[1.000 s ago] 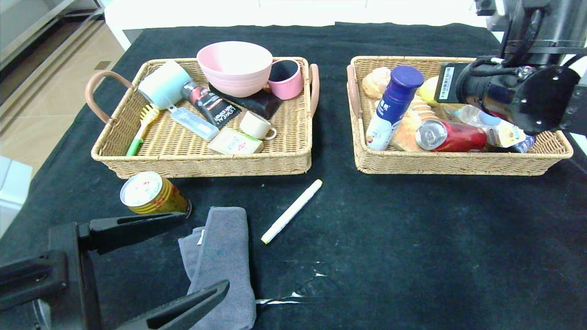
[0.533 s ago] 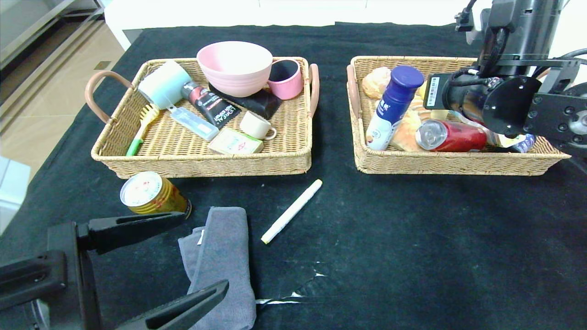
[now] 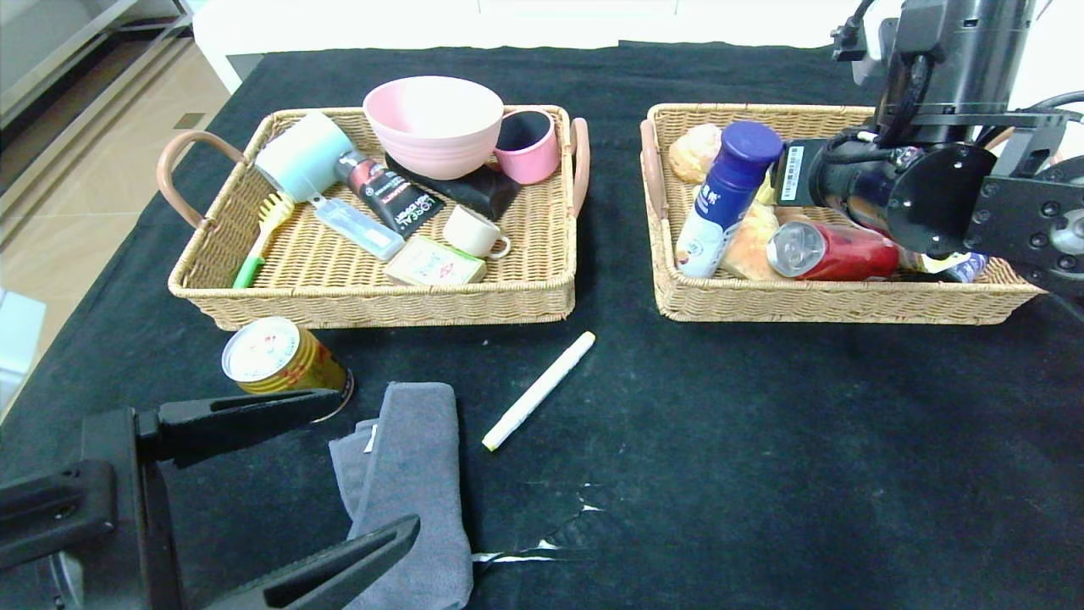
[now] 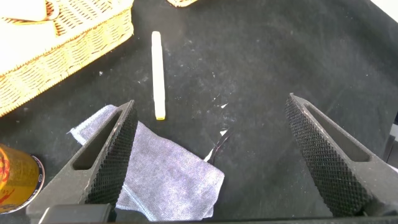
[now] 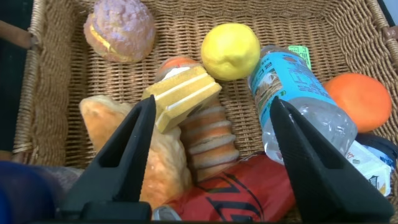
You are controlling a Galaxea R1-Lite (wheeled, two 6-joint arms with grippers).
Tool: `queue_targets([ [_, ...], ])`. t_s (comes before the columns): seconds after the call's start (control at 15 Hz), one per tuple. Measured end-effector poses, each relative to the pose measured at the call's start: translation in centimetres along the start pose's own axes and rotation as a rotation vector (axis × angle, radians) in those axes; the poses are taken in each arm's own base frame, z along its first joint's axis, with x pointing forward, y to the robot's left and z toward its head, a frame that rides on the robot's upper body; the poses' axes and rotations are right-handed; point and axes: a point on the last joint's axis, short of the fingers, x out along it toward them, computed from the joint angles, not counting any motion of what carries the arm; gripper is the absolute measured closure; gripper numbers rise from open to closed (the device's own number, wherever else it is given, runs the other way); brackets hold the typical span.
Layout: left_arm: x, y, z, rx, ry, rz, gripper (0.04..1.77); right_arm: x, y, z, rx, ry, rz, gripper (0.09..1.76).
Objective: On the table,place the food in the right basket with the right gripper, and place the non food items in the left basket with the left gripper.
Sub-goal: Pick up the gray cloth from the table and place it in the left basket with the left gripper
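A gold can (image 3: 275, 356), a grey cloth (image 3: 406, 483) and a white marker pen (image 3: 539, 390) lie on the black table in front of the left basket (image 3: 373, 301). My left gripper (image 3: 379, 462) is open and empty, high over the cloth; in its wrist view (image 4: 211, 102) the cloth (image 4: 168, 174) and pen (image 4: 157, 74) lie between the fingers. My right gripper (image 5: 211, 106) is open and empty above the right basket (image 3: 830, 301), over a bread stack (image 5: 211, 134) and a red can (image 5: 242, 196). Its fingers are hidden in the head view.
The left basket holds a pink bowl (image 3: 434, 123), cups, a tube and a brush. The right basket holds a blue-capped bottle (image 3: 724, 199), a lemon (image 5: 230, 51), a water bottle (image 5: 298, 93) and an orange (image 5: 360, 101). A tear (image 3: 550, 534) marks the table cover.
My right arm has shifted slightly over the right basket. The left gripper has barely shifted. The things on the table have not moved.
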Motion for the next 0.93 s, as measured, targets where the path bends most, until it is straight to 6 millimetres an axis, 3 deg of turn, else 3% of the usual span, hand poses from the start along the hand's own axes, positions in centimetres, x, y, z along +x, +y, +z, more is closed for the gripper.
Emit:
queue_targets([
  [0.2, 0.0, 0.0, 0.0, 0.0, -0.001, 0.0, 0.09, -1.2, 0.1, -0.2, -0.009, 0.012, 0.029, 0.38],
  [0.47, -0.1, 0.0, 0.1, -0.001, -0.005, 0.006, 0.09, -4.3, 0.2, -1.2, -0.041, 0.049, 0.135, 0.28],
  [0.67, -0.1, 0.0, 0.1, 0.0, -0.006, 0.014, 0.09, -6.9, -0.5, -2.4, -0.073, 0.086, 0.213, 0.24],
  [0.93, 0.0, 0.1, 0.0, 0.0, -0.001, 0.014, 0.09, -9.4, -2.1, -2.6, -0.075, 0.091, 0.284, 0.2],
])
